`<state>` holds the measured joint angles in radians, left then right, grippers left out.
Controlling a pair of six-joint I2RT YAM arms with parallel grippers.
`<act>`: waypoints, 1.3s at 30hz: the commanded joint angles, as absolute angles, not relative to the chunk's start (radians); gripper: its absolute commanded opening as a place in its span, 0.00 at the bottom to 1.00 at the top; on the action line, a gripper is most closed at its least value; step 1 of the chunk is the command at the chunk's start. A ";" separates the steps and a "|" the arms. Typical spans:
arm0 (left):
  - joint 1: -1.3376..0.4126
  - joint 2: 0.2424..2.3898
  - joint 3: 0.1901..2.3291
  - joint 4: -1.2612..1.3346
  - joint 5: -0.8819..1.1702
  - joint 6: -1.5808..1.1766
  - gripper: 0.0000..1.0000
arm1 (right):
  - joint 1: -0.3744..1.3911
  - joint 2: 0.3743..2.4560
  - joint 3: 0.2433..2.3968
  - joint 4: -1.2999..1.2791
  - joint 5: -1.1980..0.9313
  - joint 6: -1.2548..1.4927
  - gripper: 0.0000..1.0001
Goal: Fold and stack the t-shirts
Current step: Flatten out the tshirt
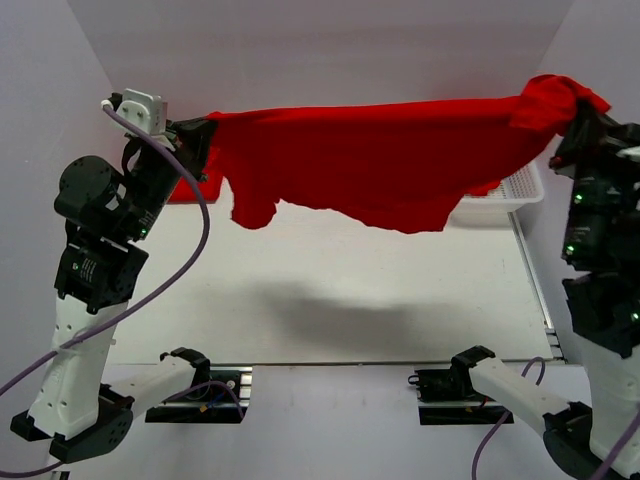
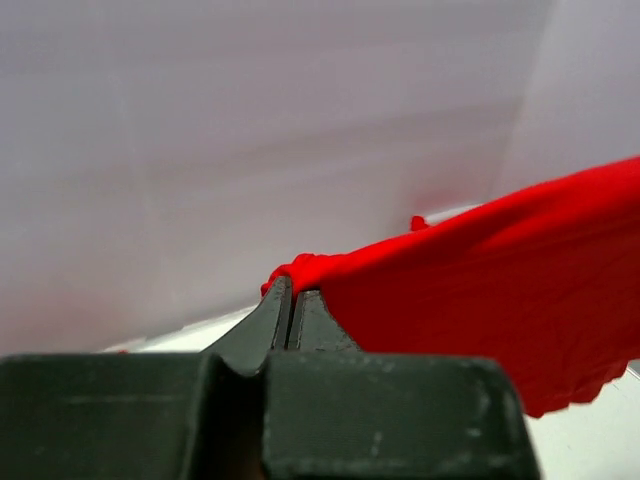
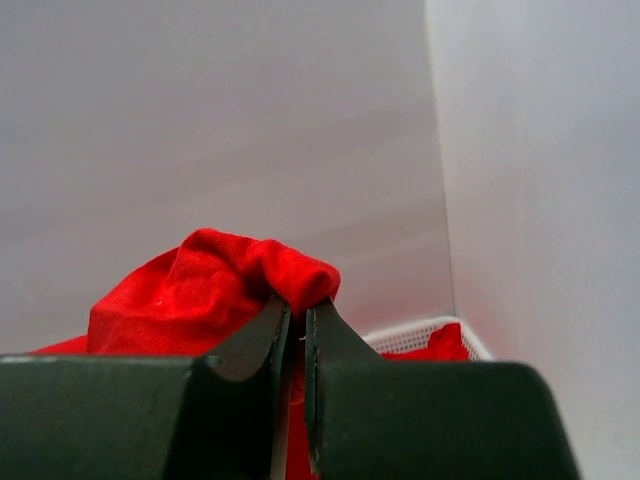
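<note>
A bright red t-shirt (image 1: 380, 170) hangs stretched in the air between the two arms, well above the white surface (image 1: 420, 300), on which it casts a soft shadow (image 1: 340, 312). The left tool (image 1: 203, 132) has its fingers pressed together on one end of the shirt; in the left wrist view a small bunched fold of fabric (image 2: 305, 270) sits right at the closed fingertips (image 2: 280, 310), and the cloth runs off taut to the right. The right tool (image 1: 572, 118) pinches the other end, where the fabric is gathered into a thicker lump (image 3: 250, 270) draped over the tips of its nearly closed fingers (image 3: 325, 325). Between the two grips the shirt's upper edge runs almost level, while its lower edge sags in uneven folds, lowest near the middle. A white plastic mesh basket (image 1: 515, 190) stands at the far right corner of the surface, behind the shirt, with more red cloth (image 3: 445, 343) lying in it. A purple cable (image 1: 195, 225) loops along the left arm.
</note>
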<state>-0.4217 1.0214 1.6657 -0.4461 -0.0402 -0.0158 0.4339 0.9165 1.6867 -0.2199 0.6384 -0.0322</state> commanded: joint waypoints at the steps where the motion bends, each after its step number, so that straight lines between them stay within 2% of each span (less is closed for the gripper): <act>1: -0.402 0.997 1.695 -0.440 0.031 0.025 0.00 | 0.419 0.876 1.691 -0.172 0.780 -0.074 0.00; 5: -0.402 1.038 1.654 -0.440 0.015 -0.001 0.00 | 0.419 0.903 1.606 -0.138 0.900 -0.089 0.00; 9: -0.402 1.156 1.602 -0.489 -0.101 -0.087 0.00 | 0.416 0.954 1.488 -0.117 1.040 -0.051 0.00; 12: -0.393 1.250 1.484 -0.489 -0.123 -0.141 0.00 | 0.407 1.080 1.399 -0.129 1.083 0.048 0.00; 15: -0.393 1.337 1.395 -0.460 -0.101 -0.170 0.00 | 0.385 1.236 1.378 -0.239 1.004 0.149 0.00; 19: -0.374 1.576 1.402 -0.443 -0.119 -0.190 0.00 | 0.362 1.461 1.374 -0.194 0.849 0.117 0.00; 21: -0.354 1.748 1.483 -0.486 -0.129 -0.190 0.00 | 0.354 1.680 1.454 -0.178 0.781 0.066 0.00; 23: -0.341 1.848 1.575 -0.497 -0.129 -0.190 0.00 | 0.345 1.773 1.521 -0.201 0.764 0.043 0.00; 24: -0.325 1.929 1.600 -0.497 -0.139 -0.190 0.00 | 0.342 1.814 1.640 -0.212 0.764 0.041 0.00; 27: -0.302 2.037 1.680 -0.482 -0.117 -0.180 0.00 | 0.327 2.039 1.800 -0.278 0.746 0.035 0.00; 33: -0.281 2.189 1.810 -0.471 -0.117 -0.161 0.00 | 0.310 2.213 2.005 -0.293 0.732 0.023 0.00; 37: -0.270 2.282 1.934 -0.509 -0.126 -0.161 0.00 | 0.299 2.264 2.023 -0.233 0.716 0.006 0.00; 38: -0.261 2.295 1.948 -0.521 -0.126 -0.161 0.07 | 0.301 2.269 2.025 -0.219 0.707 -0.029 0.00; 39: -0.261 2.304 1.959 -0.522 -0.126 -0.161 0.31 | 0.299 2.284 2.020 -0.162 0.683 -0.060 0.03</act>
<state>-0.2707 2.2974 1.9060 -0.4923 -0.1062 -0.1596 0.3073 2.2559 1.9793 -0.2775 0.7067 0.0074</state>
